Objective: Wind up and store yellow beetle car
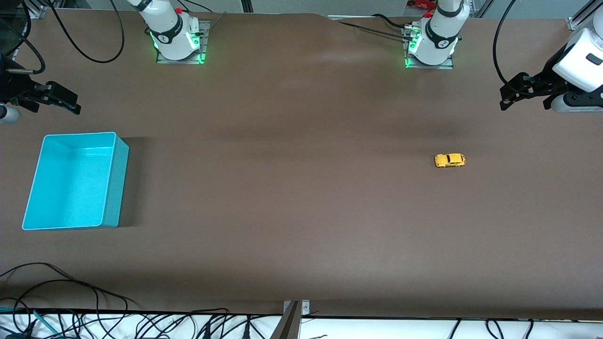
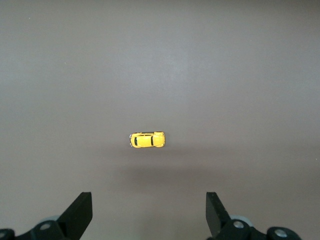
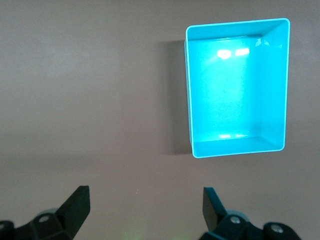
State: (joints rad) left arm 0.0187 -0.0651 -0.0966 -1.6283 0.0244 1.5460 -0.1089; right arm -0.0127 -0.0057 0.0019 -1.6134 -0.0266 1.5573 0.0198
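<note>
The yellow beetle car (image 1: 449, 160) stands alone on the brown table toward the left arm's end, on its wheels; it also shows in the left wrist view (image 2: 147, 140). My left gripper (image 1: 505, 100) hangs open in the air over that end of the table, apart from the car, its fingers wide with nothing between them (image 2: 149, 207). My right gripper (image 1: 71, 104) hangs open over the right arm's end, holding nothing (image 3: 146, 200). The turquoise bin (image 1: 118, 183) sits below it on the table, and the right wrist view shows the bin (image 3: 189, 90) with nothing in it.
Both arm bases (image 1: 176, 40) (image 1: 431, 44) stand at the table's edge farthest from the front camera. Black cables (image 1: 70, 301) lie along the nearest edge, beside a small metal bracket (image 1: 294, 308). Bare brown table stretches between car and bin.
</note>
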